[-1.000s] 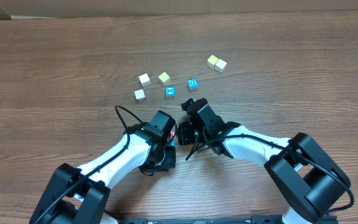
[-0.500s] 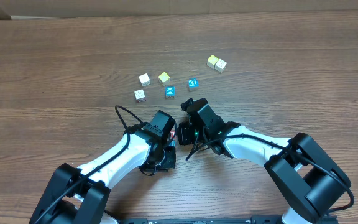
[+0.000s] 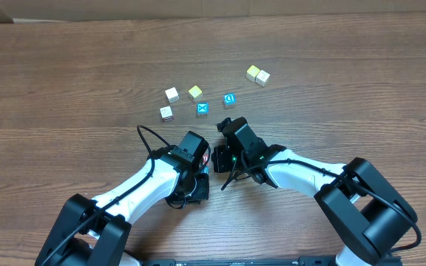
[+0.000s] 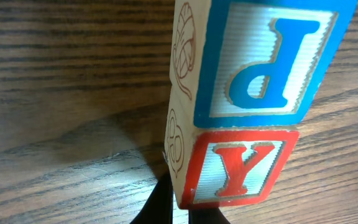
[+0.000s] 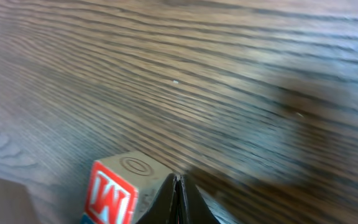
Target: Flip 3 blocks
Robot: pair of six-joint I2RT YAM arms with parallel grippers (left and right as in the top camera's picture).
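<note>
The table (image 3: 65, 66) is brown wood-grain board with fine, shiny streaks. The 3 letter cubes are pale wood with square edges. Their printed faces are ridged in fine lines inside a coloured border, and their side faces carry thin engraved drawings.

In the left wrist view the blue P cube (image 4: 272, 62) touches the red Y cube (image 4: 235, 168) edge to edge, with the P farther from the fingers. The left gripper (image 4: 174, 202) is closed with nothing between its dark fingers. Its tip sits at the Y cube's near corner, probably touching it, though the corner hides the contact.

In the right wrist view the right gripper (image 5: 178, 190) is likewise pressed shut and empty. The red M cube (image 5: 120, 193), with a circle engraved on top, lies just beside the fingers on their left.

From overhead both grippers meet near the table's middle, with the blue X cube (image 3: 202, 108) just beyond them. Compared with 1 second ago, arms, grippers and cubes sit in the same places.
</note>
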